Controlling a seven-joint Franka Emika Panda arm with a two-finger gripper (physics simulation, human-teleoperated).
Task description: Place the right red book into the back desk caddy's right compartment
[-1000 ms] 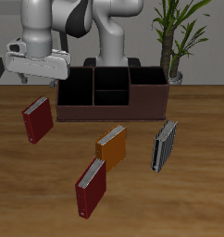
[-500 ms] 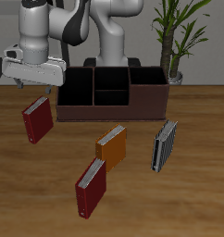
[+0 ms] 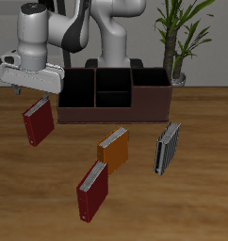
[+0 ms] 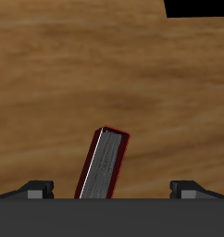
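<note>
- The end effector (image 3: 31, 92) hangs right above the red book (image 3: 37, 122), which stands on edge on the desk (image 3: 201, 202) near the side edge, just off the caddy (image 3: 114, 97) end, slightly toward the front.
- Fingers (image 4: 38, 189) spread wide, nothing held, page edges between them in the wrist view.
- Book's long axis looks a bit tilted against the finger line, so I'd guess a small twist, then straight down.
</note>
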